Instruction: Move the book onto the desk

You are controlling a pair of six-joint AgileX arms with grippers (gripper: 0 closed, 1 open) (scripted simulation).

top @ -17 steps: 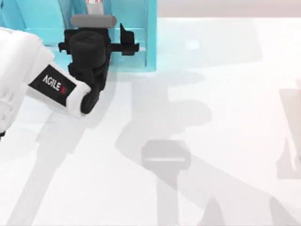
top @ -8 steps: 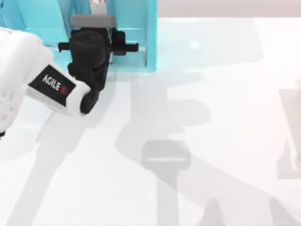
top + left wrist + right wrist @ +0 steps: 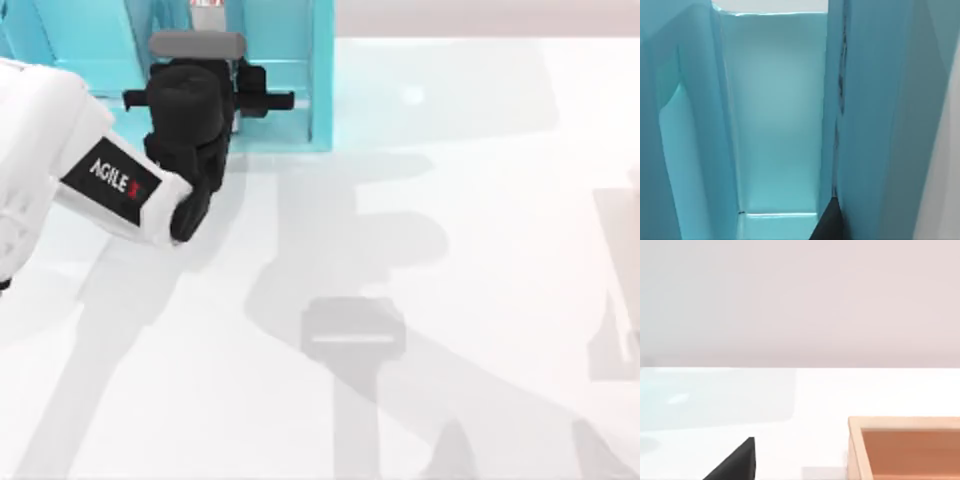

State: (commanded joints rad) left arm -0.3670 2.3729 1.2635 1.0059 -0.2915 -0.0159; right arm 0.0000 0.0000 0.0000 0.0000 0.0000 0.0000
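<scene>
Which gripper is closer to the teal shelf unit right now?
Left. The left gripper is reaching into the teal shelf unit at the table's far left; the right gripper is over bare desk, apart from it.

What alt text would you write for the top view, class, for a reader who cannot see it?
The left arm's black gripper reaches into a teal shelf unit at the white desk's top left corner. A sliver of the book's red-rimmed edge shows inside.

Book upright in teal shelf, above desk (image 3: 450, 250)
</scene>
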